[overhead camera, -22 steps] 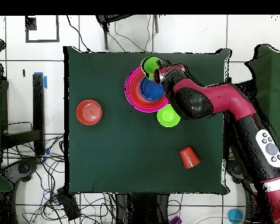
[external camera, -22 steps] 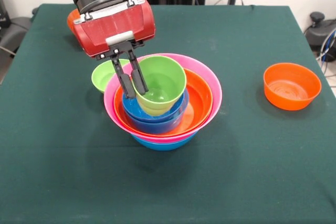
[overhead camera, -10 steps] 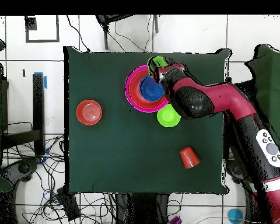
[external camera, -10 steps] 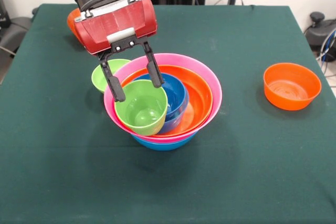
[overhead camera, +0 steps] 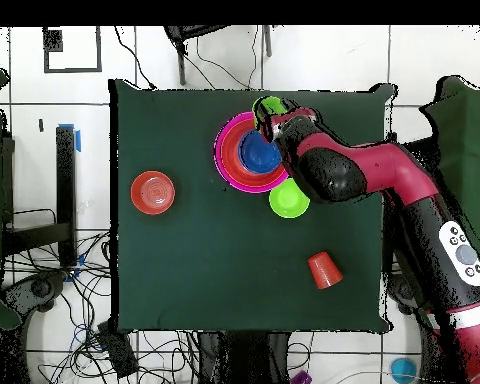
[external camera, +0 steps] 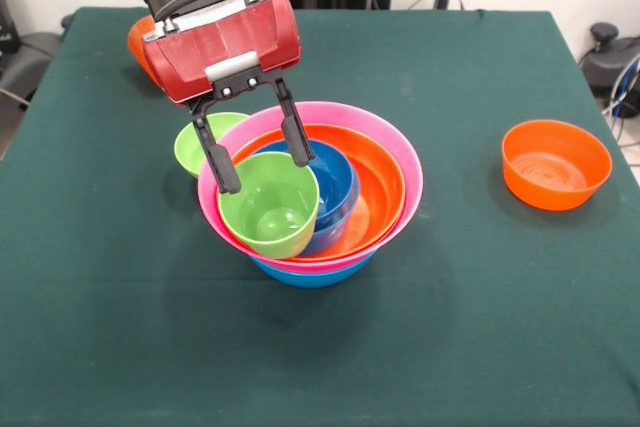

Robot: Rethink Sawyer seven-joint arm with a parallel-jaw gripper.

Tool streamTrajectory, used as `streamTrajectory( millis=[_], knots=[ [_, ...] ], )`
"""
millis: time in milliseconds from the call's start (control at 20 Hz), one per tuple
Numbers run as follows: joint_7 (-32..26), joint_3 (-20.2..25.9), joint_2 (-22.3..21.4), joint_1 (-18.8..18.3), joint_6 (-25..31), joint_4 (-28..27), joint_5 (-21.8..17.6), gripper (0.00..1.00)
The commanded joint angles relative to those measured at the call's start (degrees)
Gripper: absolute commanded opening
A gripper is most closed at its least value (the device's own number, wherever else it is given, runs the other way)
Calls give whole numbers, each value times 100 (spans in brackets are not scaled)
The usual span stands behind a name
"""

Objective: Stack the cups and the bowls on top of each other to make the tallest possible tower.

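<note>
Since a second ago the lime-green cup (external camera: pixel 270 212) has been let go and has shifted from the middle of the tower (external camera: pixel 312 197) to its near-left edge, and the gripper (external camera: pixel 257 152) has been spread wide; over the last half second almost nothing has changed. The gripper is seen just above the cup, one finger (external camera: pixel 222 162) over the cup's rim, the other over the small blue bowl (external camera: pixel 335 182), with nothing held.

The cup is seated lopsidedly, leaning against the small blue bowl and propped on the rim of the large orange bowl (external camera: pixel 385 192). Its long axis is tilted, with the mouth pointing up and toward the near-left table (external camera: pixel 450 327) edge, not straight up. It is judged not properly stacked.

To do this step well, the cup should be re-gripped by its rim, lifted clear, levelled until its axis is upright, and centred over the small blue bowl before release. A low release would reduce the chance of sliding.

A second lime-green bowl (external camera: pixel 195 142), an orange bowl (external camera: pixel 555 162) well apart, and an orange cup (overhead camera: pixel 324 269) are unstacked
</note>
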Motion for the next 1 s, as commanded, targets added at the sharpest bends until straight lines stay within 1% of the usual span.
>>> streamTrajectory(
  millis=[50, 500, 700, 800, 850, 900, 1000],
  knots=[
    [-1752, -317, -5, 245, 701, -287, -87, 100],
    [-1749, -350, -3, 326, 717, -281, -122, 100],
    [-1743, -407, 13, 433, 622, -262, -259, 100],
    [-1315, -547, -160, 527, 450, -157, -366, 100],
    [-979, -626, -313, 588, 308, -30, -425, 100],
    [-861, -636, -384, 598, 241, 66, -436, 100],
    [-184, -806, -788, 700, -129, 392, -583, 100]
  ],
)
